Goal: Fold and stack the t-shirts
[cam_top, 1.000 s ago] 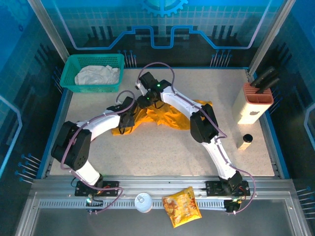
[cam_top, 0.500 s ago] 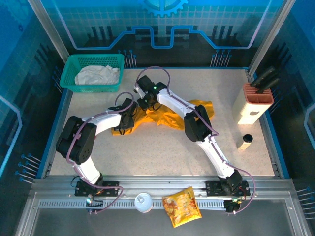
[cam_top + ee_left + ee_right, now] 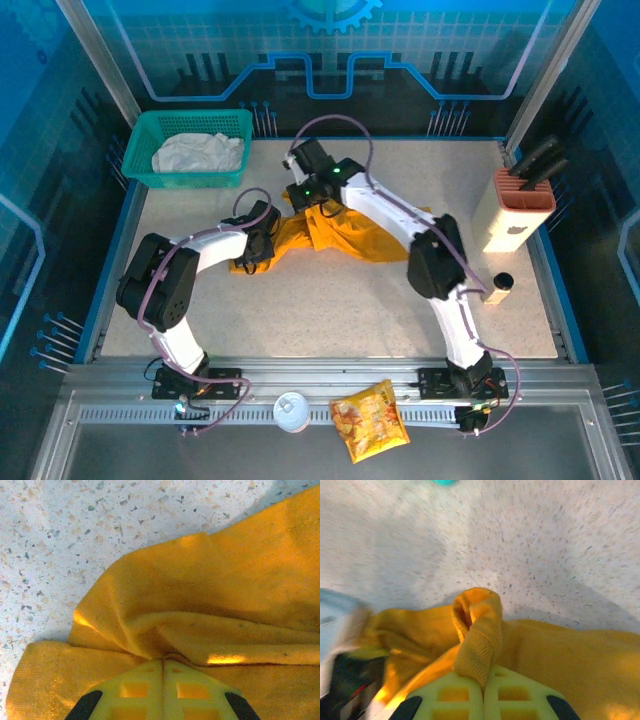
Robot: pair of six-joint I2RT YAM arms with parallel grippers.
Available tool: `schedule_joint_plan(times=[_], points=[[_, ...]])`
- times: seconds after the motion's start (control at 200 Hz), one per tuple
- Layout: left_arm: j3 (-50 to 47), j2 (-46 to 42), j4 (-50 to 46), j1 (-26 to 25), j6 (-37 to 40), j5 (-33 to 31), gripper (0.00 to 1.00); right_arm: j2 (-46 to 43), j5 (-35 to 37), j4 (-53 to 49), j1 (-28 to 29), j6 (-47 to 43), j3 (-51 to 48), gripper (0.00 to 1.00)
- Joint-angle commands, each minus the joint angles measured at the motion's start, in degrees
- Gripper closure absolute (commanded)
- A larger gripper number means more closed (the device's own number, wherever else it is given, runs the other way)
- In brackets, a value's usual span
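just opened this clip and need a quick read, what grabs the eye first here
The mustard t-shirt lies crumpled mid-table. The left gripper and right gripper are each shut on a fold of its cloth. At the far left corner, an off-white t-shirt sits bunched in a teal basket.

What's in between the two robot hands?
The mustard t-shirt. In the top view its bunched cloth stretches from the left hand to the right hand, and each hand is shut on a fold of it.
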Motion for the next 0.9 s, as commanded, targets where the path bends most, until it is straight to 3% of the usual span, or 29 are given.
schedule_joint_plan(times=[0.0,0.275,0.55,0.691,0.896], points=[[-1.6,0.4,-0.4,0.4,-1.8,0.5,1.0,-10.9,-3.3,6.7,0.5,2.7,-10.4,1.0],[-0.3,1.5,-1.2,0.4,-1.7,0.0,1.0,-34.5,-10.1,13.0,0.9,5.7,-42.5,1.0],[0.2,1.9,-1.8,0.5,-1.7,-0.4,1.0,-55.9,-11.0,7.3,1.6,9.9,-65.7,1.0],[1.5,2.8,-2.1,0.5,-1.5,-0.2,1.0,-60.9,-15.9,3.3,1.6,10.8,-68.7,1.0],[3.6,4.6,-2.6,0.5,-1.2,-0.6,1.0,-65.9,-19.4,-3.7,1.6,9.6,-64.0,1.0]])
